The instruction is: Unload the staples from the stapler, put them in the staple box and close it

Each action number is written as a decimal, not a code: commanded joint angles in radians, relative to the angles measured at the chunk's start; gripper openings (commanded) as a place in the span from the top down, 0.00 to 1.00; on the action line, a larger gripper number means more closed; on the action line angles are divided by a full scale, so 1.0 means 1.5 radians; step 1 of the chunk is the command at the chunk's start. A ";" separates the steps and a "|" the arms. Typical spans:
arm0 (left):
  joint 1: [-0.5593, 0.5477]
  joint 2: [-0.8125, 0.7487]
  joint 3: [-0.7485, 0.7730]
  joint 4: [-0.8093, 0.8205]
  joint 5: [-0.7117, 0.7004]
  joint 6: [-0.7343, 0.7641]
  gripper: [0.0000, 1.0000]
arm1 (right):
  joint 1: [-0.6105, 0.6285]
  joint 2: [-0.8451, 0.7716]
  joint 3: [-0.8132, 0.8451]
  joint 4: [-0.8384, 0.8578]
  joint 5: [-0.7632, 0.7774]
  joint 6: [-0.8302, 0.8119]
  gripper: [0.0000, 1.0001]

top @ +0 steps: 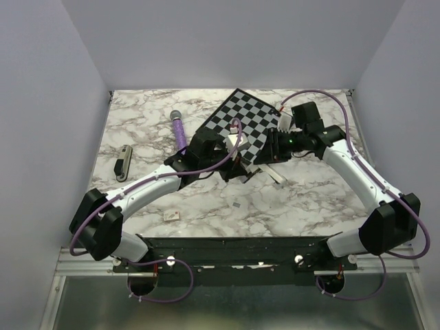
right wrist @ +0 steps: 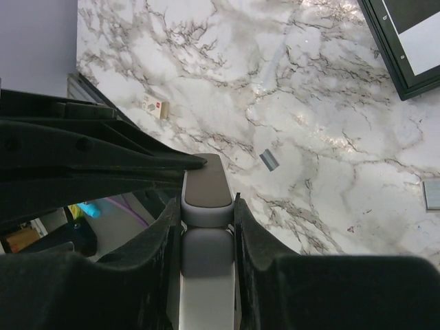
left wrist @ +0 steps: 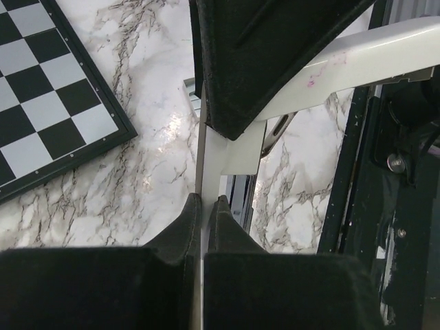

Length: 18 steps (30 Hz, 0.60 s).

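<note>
The stapler (right wrist: 206, 185), white with a rounded grey end, hangs above the table between both grippers. My right gripper (right wrist: 208, 206) is shut on its body just behind the grey end. My left gripper (left wrist: 204, 201) is shut on a thin pale plate of the stapler, with a silver rail (left wrist: 237, 199) beside it. The stapler's white arm (left wrist: 357, 51) crosses the upper right of the left wrist view. In the top view the two grippers, left (top: 237, 159) and right (top: 266, 155), meet at the table's middle, and a white part of the stapler (top: 276, 176) sticks out below them.
A checkerboard (top: 247, 120) lies behind the grippers. A purple cylinder (top: 179, 130) and a slim black-and-silver object (top: 124, 163) lie at the left. A small grey staple strip (right wrist: 269, 159) and a small white-and-red box (top: 170, 216) rest on the marble in front.
</note>
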 commanded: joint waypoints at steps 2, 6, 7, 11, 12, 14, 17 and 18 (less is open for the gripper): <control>0.000 0.021 -0.020 0.088 0.056 -0.098 1.00 | 0.006 0.005 0.027 0.040 -0.056 0.029 0.79; 0.001 0.017 -0.063 0.171 0.024 -0.229 1.00 | 0.005 -0.018 0.059 0.042 0.009 0.056 0.43; 0.005 0.015 -0.078 0.187 0.020 -0.251 1.00 | 0.006 -0.027 0.067 0.045 0.047 0.062 0.30; 0.007 0.004 -0.087 0.230 -0.004 -0.345 1.00 | 0.005 -0.100 0.036 0.107 0.121 0.083 0.02; 0.006 0.003 -0.084 0.228 -0.019 -0.365 1.00 | 0.005 -0.137 0.022 0.142 0.138 0.088 0.00; 0.010 -0.002 -0.070 0.221 -0.034 -0.383 1.00 | 0.005 -0.176 -0.011 0.176 0.195 0.098 0.00; 0.025 -0.004 -0.057 0.220 -0.063 -0.457 1.00 | 0.006 -0.239 -0.067 0.227 0.247 0.095 0.00; 0.029 -0.004 -0.053 0.218 -0.071 -0.481 1.00 | 0.006 -0.254 -0.100 0.255 0.255 0.091 0.00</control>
